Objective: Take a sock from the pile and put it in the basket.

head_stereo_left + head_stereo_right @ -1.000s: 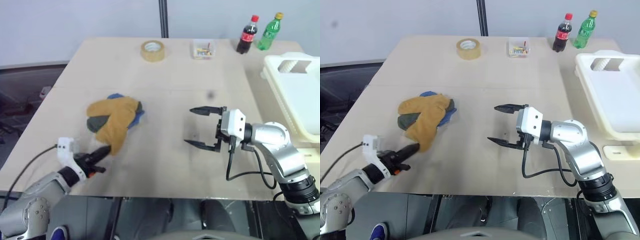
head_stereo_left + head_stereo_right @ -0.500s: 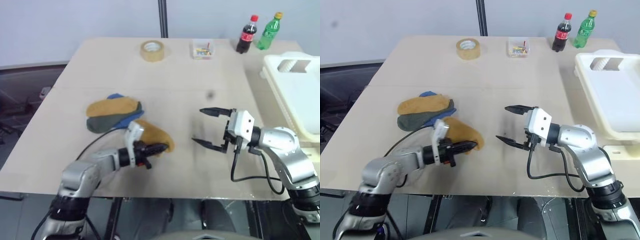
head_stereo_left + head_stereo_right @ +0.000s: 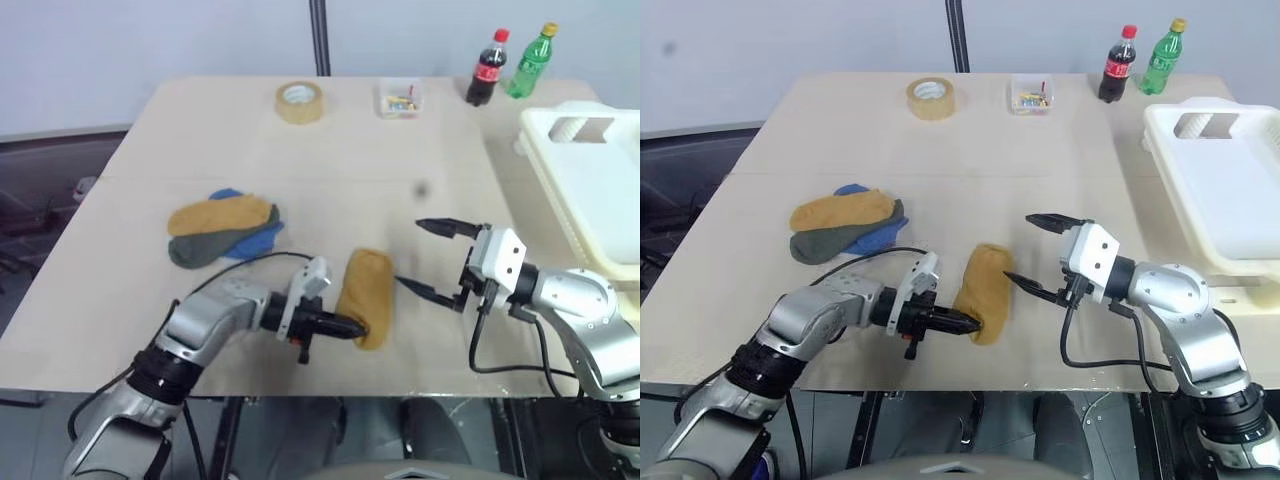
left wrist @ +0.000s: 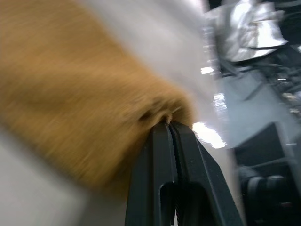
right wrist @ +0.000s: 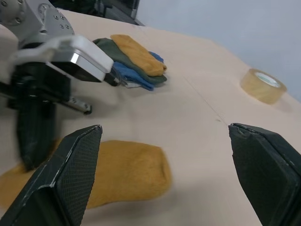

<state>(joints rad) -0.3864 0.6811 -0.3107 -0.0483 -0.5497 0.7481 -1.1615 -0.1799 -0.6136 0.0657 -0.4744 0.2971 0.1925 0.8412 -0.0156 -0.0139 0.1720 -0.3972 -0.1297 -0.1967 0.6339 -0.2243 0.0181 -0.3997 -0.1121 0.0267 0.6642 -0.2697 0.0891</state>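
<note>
Lower centre of frame: left jaws (image 3: 968, 323) clenched on mustard sock (image 3: 982, 293), long axis up-frame, right jaws (image 3: 1032, 252) spread wide just beside it.

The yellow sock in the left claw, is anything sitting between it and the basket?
Only the open right claw hangs between the yellow sock and the basket. The left claw grips the sock.

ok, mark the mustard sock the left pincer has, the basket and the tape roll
mustard sock (image 3: 983, 303), right eye view, middle of its upper side.
basket (image 3: 1225, 205), right eye view, bare inside floor.
tape roll (image 3: 301, 102), left eye view, front of the ring.
left pincer (image 3: 962, 322), right eye view, shut fingertips on the sock.
</note>
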